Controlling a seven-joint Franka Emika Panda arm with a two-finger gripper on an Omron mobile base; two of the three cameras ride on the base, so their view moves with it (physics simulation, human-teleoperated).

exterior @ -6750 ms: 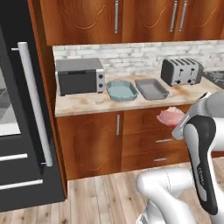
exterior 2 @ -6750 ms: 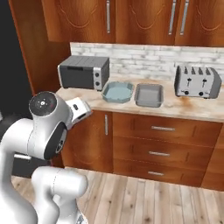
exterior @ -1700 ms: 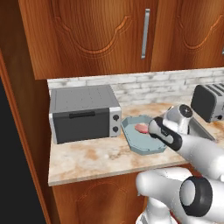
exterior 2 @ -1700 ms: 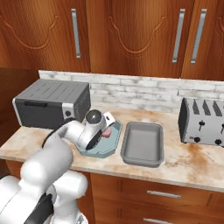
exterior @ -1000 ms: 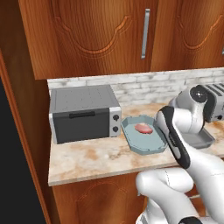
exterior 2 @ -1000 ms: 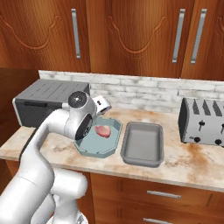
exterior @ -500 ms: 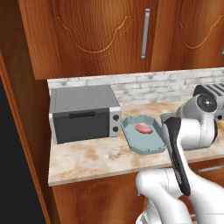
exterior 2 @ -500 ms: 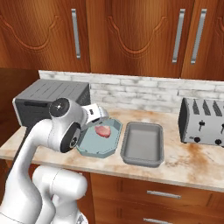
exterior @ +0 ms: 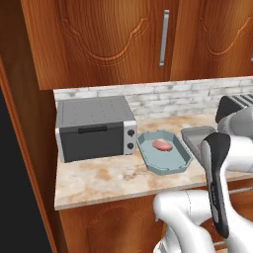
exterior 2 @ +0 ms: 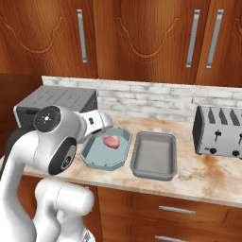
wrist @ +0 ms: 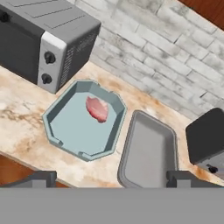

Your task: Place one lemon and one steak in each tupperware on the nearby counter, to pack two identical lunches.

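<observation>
The flat pink-red steak point(wrist: 97, 109) lies in the pale blue-grey tupperware tray point(wrist: 65, 135) on the mottled beige counter point(wrist: 19, 113); the greyer tupperware tray point(wrist: 148, 155) sits just beside it, cut off below. Gripper point(wrist: 111, 177) spread wide, holding nothing, fingertips point(wrist: 41, 178) barely peeking up. Silver toaster point(wrist: 205, 140) half cropped.

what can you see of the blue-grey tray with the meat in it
The shallow pale blue-grey plastic-looking tray with clipped corners sits flat on the mottled beige stone-look counter, between the grey toaster oven and the greyer rectangular tray, close beside both. Its broad rim surrounds a smooth floor where one flat pink-red raw steak lies, nearer the wall side.
</observation>
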